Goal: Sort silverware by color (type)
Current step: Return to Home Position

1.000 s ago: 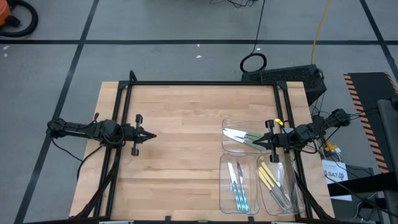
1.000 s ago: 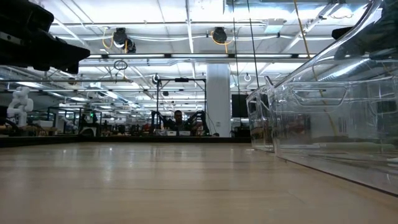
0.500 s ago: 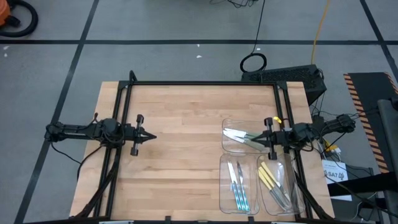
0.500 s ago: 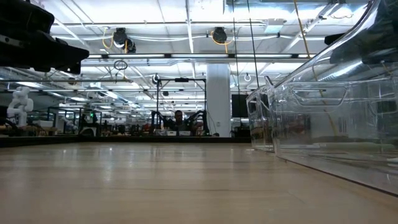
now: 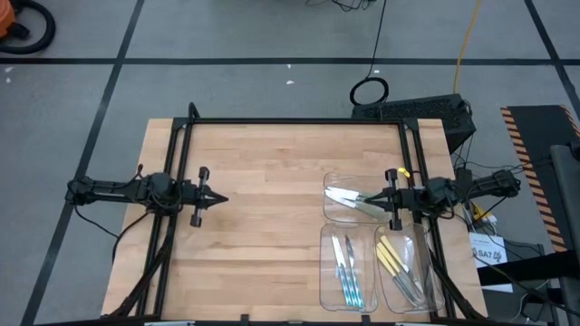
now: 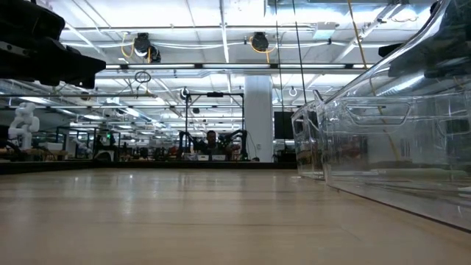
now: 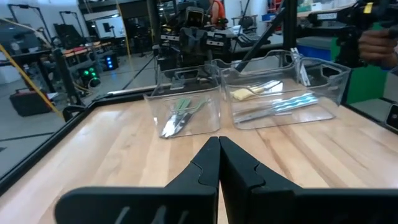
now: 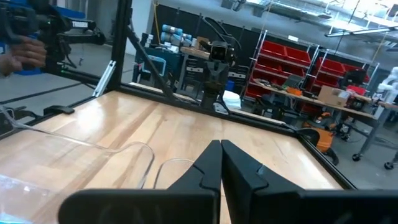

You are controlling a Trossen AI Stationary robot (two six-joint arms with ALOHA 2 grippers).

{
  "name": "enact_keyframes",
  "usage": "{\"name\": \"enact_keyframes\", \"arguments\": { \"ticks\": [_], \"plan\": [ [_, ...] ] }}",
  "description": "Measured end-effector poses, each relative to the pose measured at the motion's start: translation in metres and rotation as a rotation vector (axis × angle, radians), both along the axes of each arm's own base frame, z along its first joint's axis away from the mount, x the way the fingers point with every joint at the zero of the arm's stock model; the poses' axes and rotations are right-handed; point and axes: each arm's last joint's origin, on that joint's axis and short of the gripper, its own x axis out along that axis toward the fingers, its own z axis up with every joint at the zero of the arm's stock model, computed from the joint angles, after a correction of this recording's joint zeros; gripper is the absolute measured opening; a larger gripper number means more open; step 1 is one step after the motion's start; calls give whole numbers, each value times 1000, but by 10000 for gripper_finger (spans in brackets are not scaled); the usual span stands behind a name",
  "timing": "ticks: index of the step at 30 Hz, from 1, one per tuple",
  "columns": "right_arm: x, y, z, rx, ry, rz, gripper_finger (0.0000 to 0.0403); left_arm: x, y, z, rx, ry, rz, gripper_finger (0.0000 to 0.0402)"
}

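The silverware lies in three clear trays at the table's right. Green-handled pieces [image 5: 350, 200] [image 7: 180, 115] fill the far tray, blue-handled ones [image 5: 347, 268] [image 7: 291, 103] the near left tray, and yellow-handled ones [image 5: 391, 258] [image 7: 247, 93] the near right tray. My right gripper [image 5: 363, 197] [image 8: 221, 144] is shut and points level toward the table's left, above the far tray's right part. It touches nothing. My left gripper [image 5: 223, 196] [image 7: 219, 140] is shut at the table's left, pointing level toward the trays, with nothing in it.
A black frame [image 5: 294, 121] runs along the table's far edge and both sides. Bare wood [image 5: 263, 235] lies between my left gripper and the trays. The clear tray walls [image 6: 397, 140] stand upright. A person's hand [image 7: 379, 41] shows beyond the table.
My right arm has swung about its base. Its shut gripper tip has gone a little toward the table's far edge, over the tray with the green-handled pieces. The silverware and trays lie as before.
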Motion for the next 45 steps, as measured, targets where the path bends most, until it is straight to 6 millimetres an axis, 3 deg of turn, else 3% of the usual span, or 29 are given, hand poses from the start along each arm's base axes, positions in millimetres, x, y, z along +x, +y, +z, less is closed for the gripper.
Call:
{"name": "enact_keyframes", "arguments": {
  "ticks": [24,32,45],
  "plan": [
    [3,-7,-5,22,54,26,2,0,1,0,-10,3,31,6],
    [3,-6,-3,239,59,51,2,0,1,0,-15,4,19,6],
    [3,-9,-3,125,40,-52,2,-2,7,4,-8,-48,49,6]
  ]
}}
